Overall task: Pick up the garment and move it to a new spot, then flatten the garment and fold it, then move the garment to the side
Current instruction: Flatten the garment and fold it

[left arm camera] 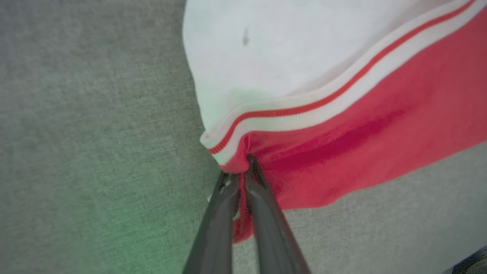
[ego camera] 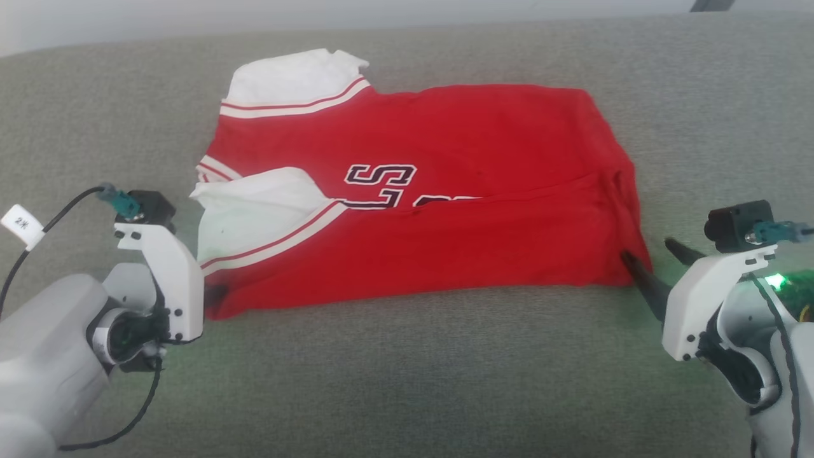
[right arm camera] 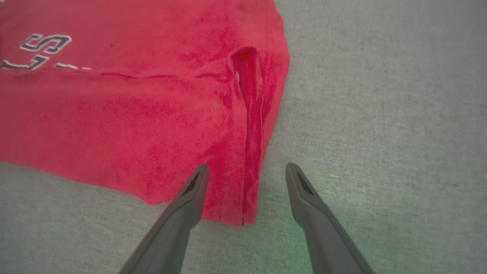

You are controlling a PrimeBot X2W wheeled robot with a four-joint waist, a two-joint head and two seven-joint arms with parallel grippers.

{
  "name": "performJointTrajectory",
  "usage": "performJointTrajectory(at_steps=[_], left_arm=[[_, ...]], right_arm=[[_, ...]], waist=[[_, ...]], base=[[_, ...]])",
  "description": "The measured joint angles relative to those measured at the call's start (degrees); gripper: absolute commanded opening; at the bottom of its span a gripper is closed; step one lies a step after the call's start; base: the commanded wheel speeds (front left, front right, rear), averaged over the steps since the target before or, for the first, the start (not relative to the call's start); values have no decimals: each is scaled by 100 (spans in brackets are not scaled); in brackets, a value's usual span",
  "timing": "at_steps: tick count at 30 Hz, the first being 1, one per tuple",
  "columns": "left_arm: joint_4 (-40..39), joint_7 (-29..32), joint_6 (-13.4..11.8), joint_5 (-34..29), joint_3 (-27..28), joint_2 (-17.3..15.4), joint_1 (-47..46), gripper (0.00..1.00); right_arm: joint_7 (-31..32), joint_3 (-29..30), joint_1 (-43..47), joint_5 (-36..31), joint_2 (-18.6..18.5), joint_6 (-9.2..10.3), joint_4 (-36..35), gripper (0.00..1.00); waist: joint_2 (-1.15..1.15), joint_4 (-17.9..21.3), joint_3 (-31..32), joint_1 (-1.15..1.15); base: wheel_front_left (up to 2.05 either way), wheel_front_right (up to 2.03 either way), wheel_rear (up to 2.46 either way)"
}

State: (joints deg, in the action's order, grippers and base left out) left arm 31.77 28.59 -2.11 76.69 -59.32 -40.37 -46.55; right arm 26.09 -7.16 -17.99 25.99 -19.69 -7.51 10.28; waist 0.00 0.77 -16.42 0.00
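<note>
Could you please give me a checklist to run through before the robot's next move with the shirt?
1. Left pincer shut on the shirt's near left corner: ok.
2. Right pincer shut on the near right corner: not ok; it is open and straddles the corner.
3. Cloth smooth at the right corner: not ok; a ridge runs up from it.
4. All layers caught in the left grip: cannot tell.
5. Far white sleeve tucked in: not ok; it juts past the far edge.
</note>
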Motion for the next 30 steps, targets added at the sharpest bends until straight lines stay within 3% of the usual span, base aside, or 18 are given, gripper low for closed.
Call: performJointTrajectory(at_steps=[5, 11, 12, 13, 14, 23, 30], left_arm=[[8, -30, 90, -108, -18, 90, -115, 0], [11, -56, 179, -132, -22, 158, -209, 0], [18, -64, 190, -145, -24, 174, -225, 0], [25, -74, 198, -163, -26, 200, -244, 0], [40, -91, 211, -164, -31, 220, -255, 0], [66, -92, 263, -207, -67, 279, -296, 0], [-391, 214, -44, -212, -164, 37, -228, 0]], right_arm=[[713, -32, -169, 112, -64, 2, 174, 100], [1148, -98, -507, 214, -73, 3, 452, 100], [1256, -160, -578, 205, -97, 3, 521, 85], [1337, -219, -630, 179, -141, 3, 570, 31], [1380, -297, -693, 127, -187, 3, 614, 0], [1397, -430, -813, 203, -343, 1, 712, 0], [1647, -595, -560, 534, -701, 1, 320, 0]], waist=[[0, -130, -110, 0], [0, -248, -225, 0], [0, -270, -243, 0], [0, -292, -258, 0], [0, -312, -268, 0], [0, -415, -172, 0], [0, -466, 41, 0]], base=[[0, 0, 0], [0, 0, 0], [0, 0, 0], [0, 0, 0], [0, 0, 0], [0, 0, 0], [0, 0, 0]])
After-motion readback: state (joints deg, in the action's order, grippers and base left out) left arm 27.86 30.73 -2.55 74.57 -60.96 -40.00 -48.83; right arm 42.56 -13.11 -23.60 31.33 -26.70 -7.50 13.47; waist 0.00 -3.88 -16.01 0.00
